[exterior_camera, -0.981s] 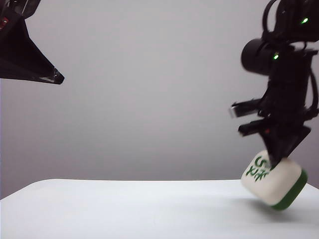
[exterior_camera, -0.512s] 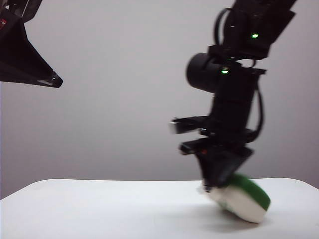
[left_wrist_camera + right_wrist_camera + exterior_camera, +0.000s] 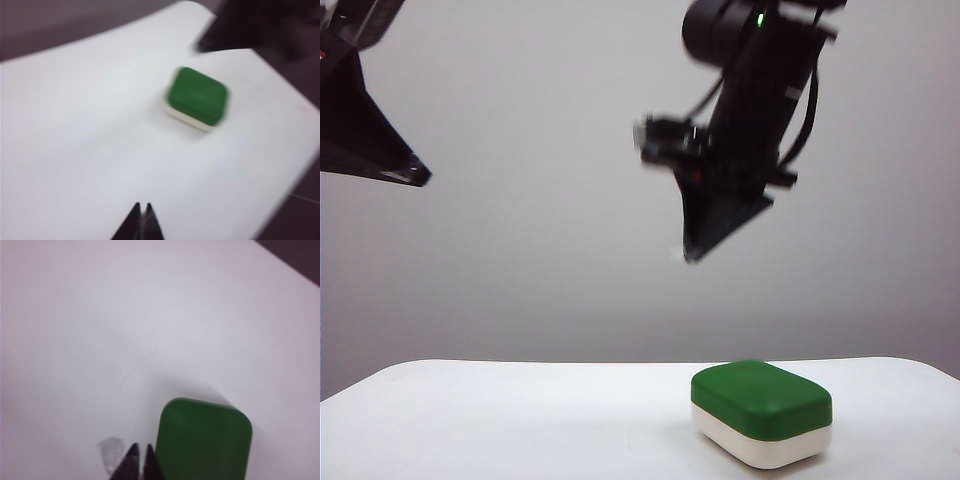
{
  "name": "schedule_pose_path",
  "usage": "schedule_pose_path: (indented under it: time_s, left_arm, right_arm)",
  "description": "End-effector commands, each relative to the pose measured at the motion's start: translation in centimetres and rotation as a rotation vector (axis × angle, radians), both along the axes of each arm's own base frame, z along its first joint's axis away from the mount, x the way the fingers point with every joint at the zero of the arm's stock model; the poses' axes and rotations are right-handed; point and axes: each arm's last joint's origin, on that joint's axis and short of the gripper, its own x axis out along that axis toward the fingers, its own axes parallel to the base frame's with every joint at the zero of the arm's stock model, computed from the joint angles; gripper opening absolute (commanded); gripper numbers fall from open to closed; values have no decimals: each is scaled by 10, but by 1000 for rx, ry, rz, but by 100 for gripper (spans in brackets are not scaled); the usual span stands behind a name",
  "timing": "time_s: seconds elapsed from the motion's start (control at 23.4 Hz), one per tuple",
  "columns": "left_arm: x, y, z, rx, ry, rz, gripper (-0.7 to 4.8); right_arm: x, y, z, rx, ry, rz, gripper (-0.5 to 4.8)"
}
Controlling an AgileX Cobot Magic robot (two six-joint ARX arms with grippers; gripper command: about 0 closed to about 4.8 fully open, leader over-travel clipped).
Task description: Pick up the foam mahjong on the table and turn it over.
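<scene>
The table (image 3: 520, 420) fills the bottom strip of the exterior view as a plain white top with a rounded corner at lower left, against a grey backdrop. The right arm (image 3: 760, 90) comes down from the top edge right of centre, blurred, and its right gripper (image 3: 692, 255) hangs in the air well above the table, up and to the left of the block; in the right wrist view its fingertips (image 3: 133, 452) stand almost together with only a thin slit between them and nothing in it, beside the green face. The left gripper (image 3: 415, 172) sits at the upper left of the exterior view, high and well apart from the block, with its tips (image 3: 135, 212) pressed together and empty in the left wrist view. The foam mahjong (image 3: 761, 413) lies flat on the table at lower right of centre, dark green half up, creamy white half on the tabletop, untouched by either gripper.
</scene>
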Motion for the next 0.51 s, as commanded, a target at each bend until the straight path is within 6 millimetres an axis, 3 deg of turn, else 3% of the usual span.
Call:
schedule_pose_path:
  time_s: [0.04, 0.51]
  left_arm:
    - [-3, 4, 12, 74, -130, 86, -5]
    - [-27, 17, 34, 122, -325, 246, -5]
  right_arm:
    - [-10, -11, 17, 16, 5, -15, -6]
    - [-52, -88, 26, 239, -77, -243, -6]
